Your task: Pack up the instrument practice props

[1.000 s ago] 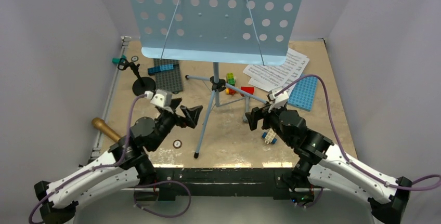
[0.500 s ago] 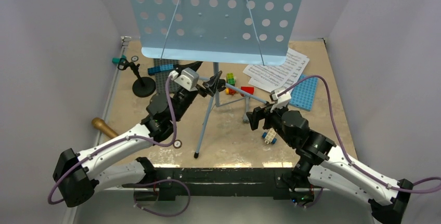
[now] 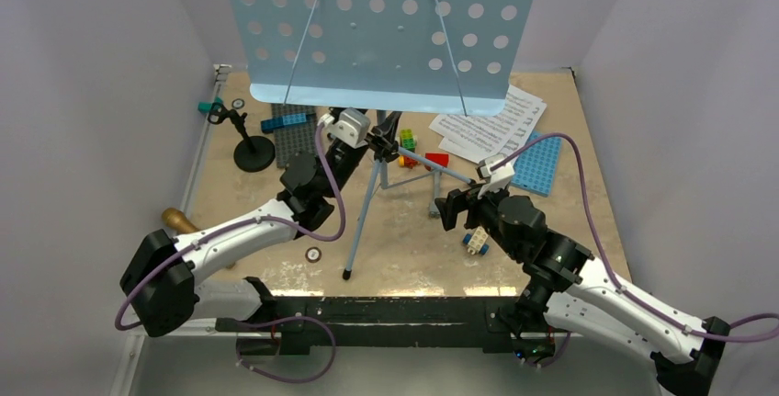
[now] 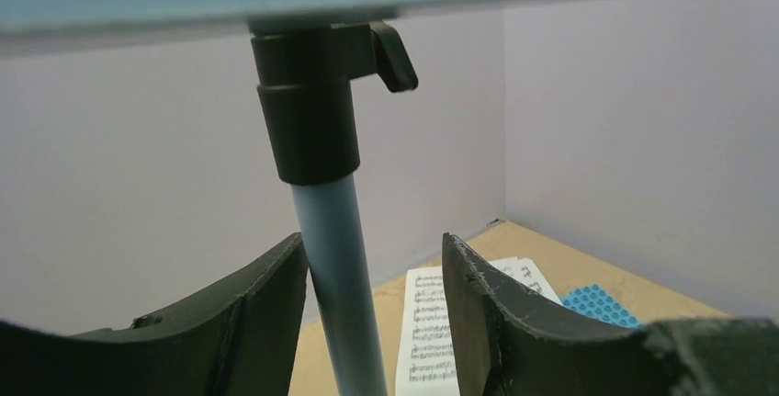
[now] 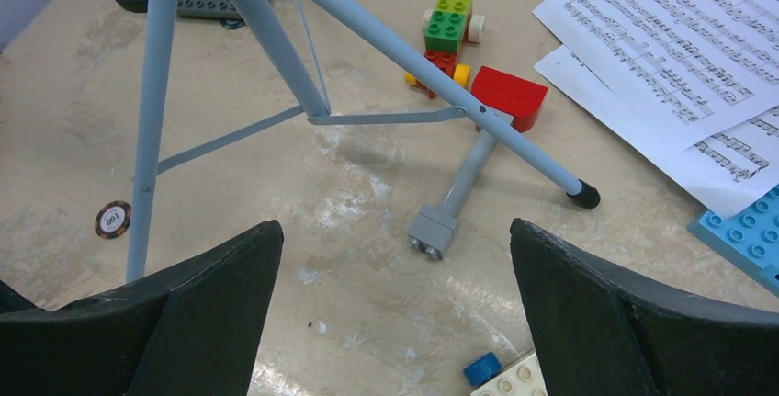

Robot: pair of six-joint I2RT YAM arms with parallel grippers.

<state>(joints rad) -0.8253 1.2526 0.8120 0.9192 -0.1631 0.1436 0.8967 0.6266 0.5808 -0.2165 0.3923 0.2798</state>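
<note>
I am watching the stand standing upright on its tripod in the middle of the counter, its perforated desk facing the arms. The left jaws are closing around the stand's pole just under the black collar; the pole is lying between the two fingers, nearer the left-hand one in the wrist view, and I cannot tell whether it is touching. The right jaws are spread wide and holding nothing, hanging over the counter near the tripod's right leg, with a grey brick lying just ahead of them and a red brick and a green brick lying farther on. The pages are lying flat at the far right of the counter, one corner overlapping the blue baseplate. The mic stand is standing upright at the far left beside the grey baseplate. The mic is lying at the left edge of the counter, partly hidden behind the left arm
</note>
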